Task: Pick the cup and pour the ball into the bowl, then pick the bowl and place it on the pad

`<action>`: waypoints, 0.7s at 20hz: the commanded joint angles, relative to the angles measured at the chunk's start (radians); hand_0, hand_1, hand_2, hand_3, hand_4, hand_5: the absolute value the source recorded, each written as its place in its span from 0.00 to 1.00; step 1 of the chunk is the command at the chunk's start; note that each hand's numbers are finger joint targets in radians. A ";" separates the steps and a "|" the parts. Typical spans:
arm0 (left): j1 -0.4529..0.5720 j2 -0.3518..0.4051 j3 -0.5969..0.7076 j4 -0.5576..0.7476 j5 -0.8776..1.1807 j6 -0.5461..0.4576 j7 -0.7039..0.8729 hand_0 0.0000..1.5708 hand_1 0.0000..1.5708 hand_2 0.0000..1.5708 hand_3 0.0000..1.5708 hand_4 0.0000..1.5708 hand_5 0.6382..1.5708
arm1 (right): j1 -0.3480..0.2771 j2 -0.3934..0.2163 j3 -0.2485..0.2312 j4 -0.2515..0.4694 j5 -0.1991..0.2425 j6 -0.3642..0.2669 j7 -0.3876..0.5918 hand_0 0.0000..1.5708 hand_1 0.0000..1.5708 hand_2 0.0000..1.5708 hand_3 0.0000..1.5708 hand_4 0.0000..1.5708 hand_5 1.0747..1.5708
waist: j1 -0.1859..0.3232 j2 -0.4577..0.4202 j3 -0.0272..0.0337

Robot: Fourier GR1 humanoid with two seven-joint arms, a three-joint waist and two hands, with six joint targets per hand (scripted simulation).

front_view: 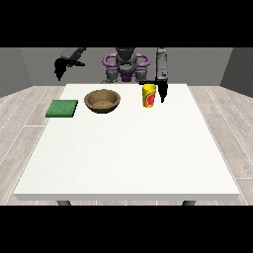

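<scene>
I see a white table (123,158) with three things along its far side. A yellow cup (149,95) with a red mark stands upright at the right. The hand at the view's right (162,92) hangs just beside it; its fingers do not hold the cup. A brown wooden bowl (102,101) sits left of the cup, nothing between them. A green pad (62,108) lies further left. The hand at the view's left (60,68) hangs off the table, fingers drooping, holding nothing.

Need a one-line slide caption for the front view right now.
Hand at the view's right beside the yellow cup; wooden bowl and green pad untouched.
</scene>
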 commanded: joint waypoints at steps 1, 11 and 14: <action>-0.076 0.013 0.025 0.181 -0.003 0.007 -0.093 0.00 0.00 0.00 0.00 0.00 0.94 | 0.009 -0.012 -0.018 0.054 -0.005 0.030 -0.031 0.00 0.00 0.00 0.00 0.00 1.00 | -0.006 -0.017 0.0002; -0.169 0.042 0.063 0.426 0.031 -0.001 -0.200 0.00 0.00 0.00 0.00 0.00 0.95 | 0.029 0.024 0.032 0.083 0.044 0.026 -0.055 0.00 0.00 0.00 0.00 0.00 1.00 | -0.019 -0.027 0.0000; -0.205 0.012 0.062 0.482 0.013 0.054 -0.291 0.00 0.00 0.00 0.00 0.00 0.99 | -0.062 -0.020 -0.021 0.112 0.014 0.029 -0.083 0.00 0.00 0.00 0.00 0.00 1.00 | -0.020 0.032 0.0000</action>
